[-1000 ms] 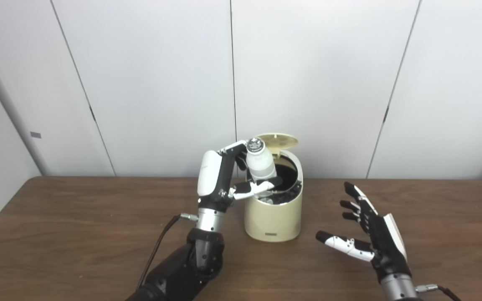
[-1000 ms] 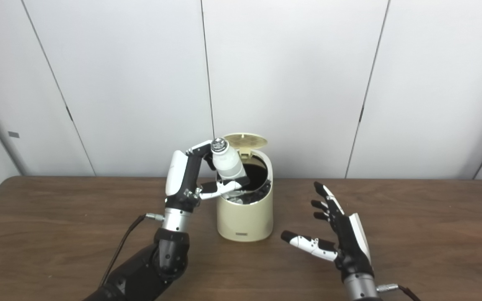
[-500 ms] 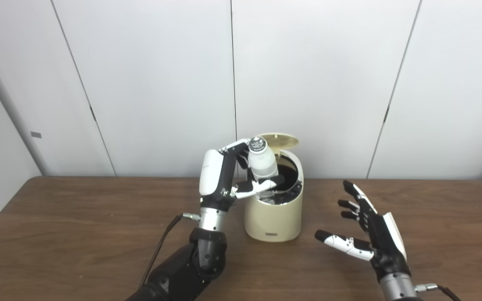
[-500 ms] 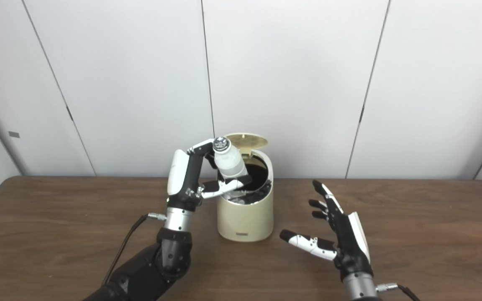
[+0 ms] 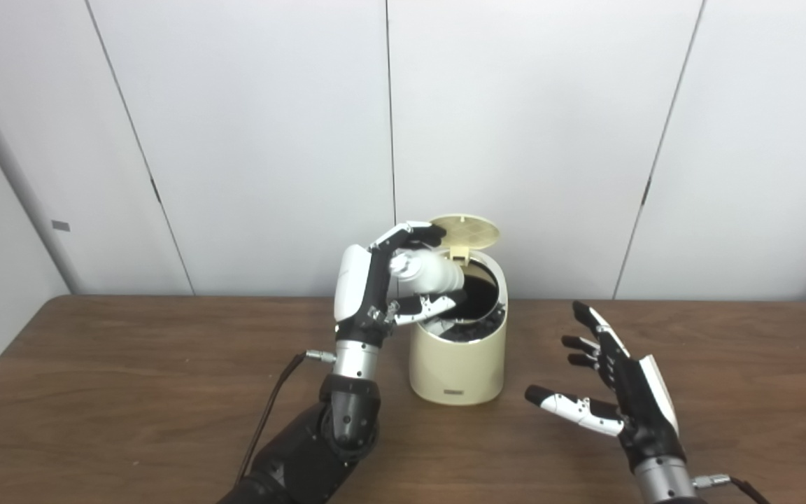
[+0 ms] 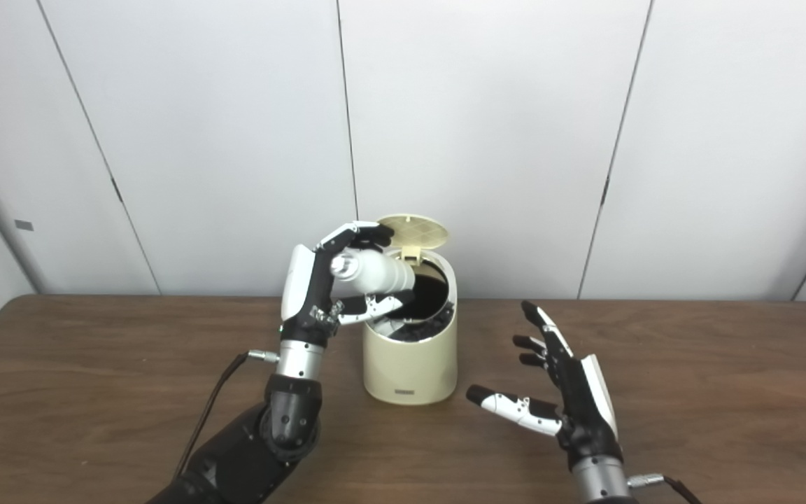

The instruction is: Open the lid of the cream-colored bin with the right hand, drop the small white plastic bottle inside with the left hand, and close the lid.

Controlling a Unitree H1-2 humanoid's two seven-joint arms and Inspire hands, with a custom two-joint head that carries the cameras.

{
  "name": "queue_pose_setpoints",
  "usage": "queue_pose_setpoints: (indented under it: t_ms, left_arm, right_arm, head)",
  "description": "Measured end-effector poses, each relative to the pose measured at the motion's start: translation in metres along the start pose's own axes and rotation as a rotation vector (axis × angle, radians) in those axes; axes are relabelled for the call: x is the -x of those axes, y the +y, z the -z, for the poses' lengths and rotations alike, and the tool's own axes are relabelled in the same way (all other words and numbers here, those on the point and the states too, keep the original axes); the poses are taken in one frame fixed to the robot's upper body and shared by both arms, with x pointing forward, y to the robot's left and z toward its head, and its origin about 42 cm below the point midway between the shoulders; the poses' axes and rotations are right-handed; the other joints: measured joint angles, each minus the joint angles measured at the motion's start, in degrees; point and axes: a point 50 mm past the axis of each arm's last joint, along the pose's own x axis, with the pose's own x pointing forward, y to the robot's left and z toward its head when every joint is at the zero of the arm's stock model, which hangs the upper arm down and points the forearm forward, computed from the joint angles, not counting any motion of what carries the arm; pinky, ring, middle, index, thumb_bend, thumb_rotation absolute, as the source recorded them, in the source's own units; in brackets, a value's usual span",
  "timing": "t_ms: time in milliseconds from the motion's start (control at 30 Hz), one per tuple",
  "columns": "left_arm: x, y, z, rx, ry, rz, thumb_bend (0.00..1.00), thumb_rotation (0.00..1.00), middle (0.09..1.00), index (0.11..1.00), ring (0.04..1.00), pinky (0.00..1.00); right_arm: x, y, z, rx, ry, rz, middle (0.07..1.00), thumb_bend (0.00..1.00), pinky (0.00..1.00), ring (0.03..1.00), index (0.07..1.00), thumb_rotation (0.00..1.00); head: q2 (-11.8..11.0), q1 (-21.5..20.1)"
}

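The cream-colored bin point(image 5: 455, 364) stands at the middle of the table with its round lid point(image 5: 464, 231) hinged up at the back and its dark inside showing. The small white plastic bottle point(image 5: 429, 274) lies tilted and blurred just over the bin's left rim, cap to the left and base toward the opening. My left hand point(image 5: 368, 287) is raised beside the bin. Its fingers point(image 5: 413, 231) are spread above the bottle with a gap, and the thumb is under it. My right hand point(image 6: 571, 406) is open, palm to the left, low to the bin's right and apart from it.
The brown wooden table point(image 5: 130, 392) runs wide to both sides of the bin. White wall panels stand close behind it. A black cable point(image 5: 270, 413) trails from the left wrist down over the table.
The bottle has tipped from upright to nearly flat, base toward the bin's opening. The left fingers have lifted off it and spread. The right hand has barely moved.
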Motion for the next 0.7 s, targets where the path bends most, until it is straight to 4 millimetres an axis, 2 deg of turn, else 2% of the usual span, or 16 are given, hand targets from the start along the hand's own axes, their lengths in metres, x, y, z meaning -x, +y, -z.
queue_pose_setpoints:
  t_ms: [700]
  left_arm:
    - [0.0048, 0.0013, 0.0039, 0.002, 0.022, 0.013, 0.82, 0.0, 0.649, 0.676, 0.589, 0.49]
  right_arm:
    - [0.0, -0.0001, 0.0005, -0.003, 0.0, 0.0, 0.925, 0.85, 0.73, 0.785, 0.906, 0.33]
  head:
    - [0.4, 0.2]
